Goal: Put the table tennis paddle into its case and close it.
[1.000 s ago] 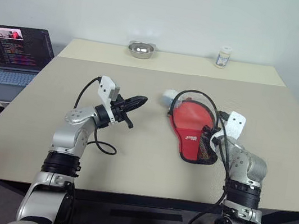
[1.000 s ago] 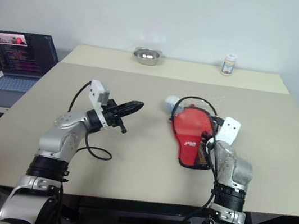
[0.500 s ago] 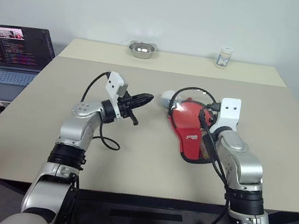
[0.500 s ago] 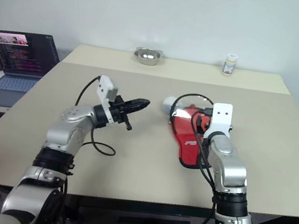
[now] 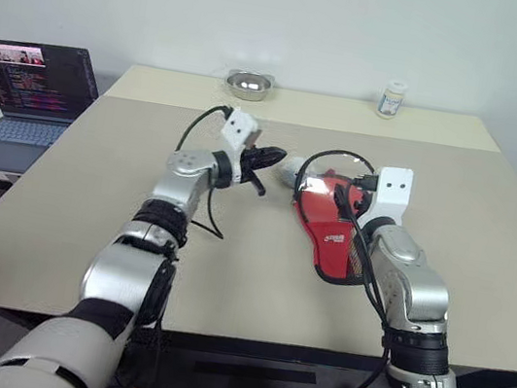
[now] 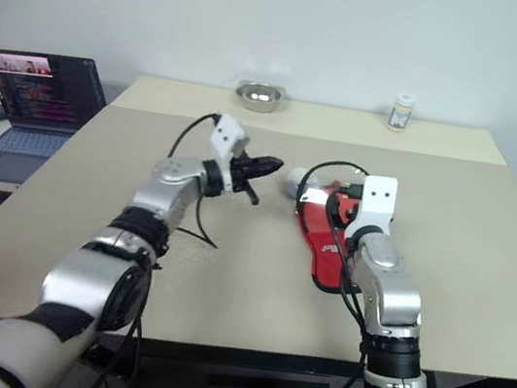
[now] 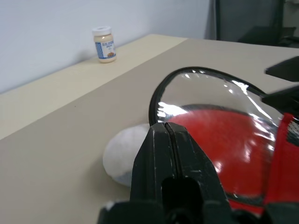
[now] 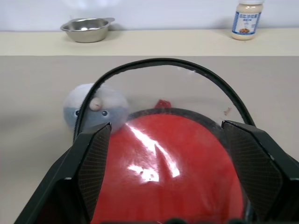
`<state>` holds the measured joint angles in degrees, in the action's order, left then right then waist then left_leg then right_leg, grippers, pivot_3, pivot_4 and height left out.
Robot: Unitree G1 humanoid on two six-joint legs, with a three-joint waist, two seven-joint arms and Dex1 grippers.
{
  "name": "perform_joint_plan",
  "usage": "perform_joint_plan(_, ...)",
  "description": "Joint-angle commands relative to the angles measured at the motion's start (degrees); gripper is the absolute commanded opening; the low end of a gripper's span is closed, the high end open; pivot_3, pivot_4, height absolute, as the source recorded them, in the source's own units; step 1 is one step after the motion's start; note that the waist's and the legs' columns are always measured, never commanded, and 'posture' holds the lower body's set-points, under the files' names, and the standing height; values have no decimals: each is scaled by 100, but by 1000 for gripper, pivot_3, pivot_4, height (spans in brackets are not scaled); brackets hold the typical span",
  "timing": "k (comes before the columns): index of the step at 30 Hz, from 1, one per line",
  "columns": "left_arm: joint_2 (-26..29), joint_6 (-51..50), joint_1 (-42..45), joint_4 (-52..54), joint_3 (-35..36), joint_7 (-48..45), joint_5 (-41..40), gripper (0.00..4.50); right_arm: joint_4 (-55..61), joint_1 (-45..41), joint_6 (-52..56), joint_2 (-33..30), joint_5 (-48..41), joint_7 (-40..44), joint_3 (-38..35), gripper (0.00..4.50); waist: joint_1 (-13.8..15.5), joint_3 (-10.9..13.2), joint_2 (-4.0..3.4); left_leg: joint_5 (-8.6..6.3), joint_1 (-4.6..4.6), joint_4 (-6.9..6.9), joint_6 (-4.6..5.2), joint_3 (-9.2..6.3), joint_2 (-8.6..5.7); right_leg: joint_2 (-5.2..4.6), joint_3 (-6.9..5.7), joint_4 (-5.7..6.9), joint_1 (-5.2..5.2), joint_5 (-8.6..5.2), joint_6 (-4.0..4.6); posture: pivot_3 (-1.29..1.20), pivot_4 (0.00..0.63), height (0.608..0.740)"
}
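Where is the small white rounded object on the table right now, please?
In the left eye view, the white object sits near the table's middle, against the far-left edge of the case, just ahead of the left gripper.

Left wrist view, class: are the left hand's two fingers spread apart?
No. The left hand has its black fingers pressed together, with no gap between them.
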<state>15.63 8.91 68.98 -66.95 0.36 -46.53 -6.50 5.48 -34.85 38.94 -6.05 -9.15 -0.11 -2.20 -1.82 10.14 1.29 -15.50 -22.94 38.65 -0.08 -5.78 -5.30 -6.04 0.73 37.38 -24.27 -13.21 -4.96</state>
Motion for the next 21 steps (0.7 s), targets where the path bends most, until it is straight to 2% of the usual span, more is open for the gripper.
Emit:
perform_joint_plan(1,-139,184,500,-499,53,586,252,0,372,4,34,43,-60,5,-92,4124,-11,0,0,0,0,-4,0,2,1,0,1,-5,0,0,0,0,150,740)
perform_joint_plan(4,-217,114,718,-785,23,1048,509,0,504,73,142,48,-60,-15,-147,4124,-21,0,0,1,2,-21,-2,5,1,0,3,-15,-1,0,0,0,150,740)
perform_joint_plan(6,-223,31,801,-864,55,1038,584,0,613,132,216,42,-46,-46,-194,4124,-25,0,0,3,2,-36,-4,7,2,0,5,-19,-6,0,0,0,150,740)
perform_joint_plan(8,-199,27,825,-899,-62,995,789,373,701,183,280,45,-27,-78,-233,4168,-25,0,0,4,2,-48,-5,7,2,0,4,-26,-9,0,0,0,150,740)
perform_joint_plan(10,-181,30,814,-929,-139,1072,978,903,773,223,334,60,-20,-109,-254,4168,-24,0,0,4,1,-55,-6,10,1,0,6,-31,-12,0,0,0,150,740)
perform_joint_plan(19,-173,-365,804,-1056,94,2143,1211,4258,1098,323,580,104,-11,-178,-238,4168,-21,0,0,4,2,-57,-6,10,1,0,6,-31,-13,0,0,0,150,740)
perform_joint_plan(20,-200,-419,803,-1071,75,2192,1263,4483,1147,341,622,104,-7,-187,-237,4168,-18,0,0,4,2,-57,-6,10,1,-1,6,-31,-13,0,-1,0,150,740)
perform_joint_plan(21,-217,-454,800,-1080,63,2222,1302,4483,1189,357,654,109,-2,-197,-233,4168,-15,0,0,4,1,-57,-6,10,0,-1,5,-31,-13,0,0,0,150,740)
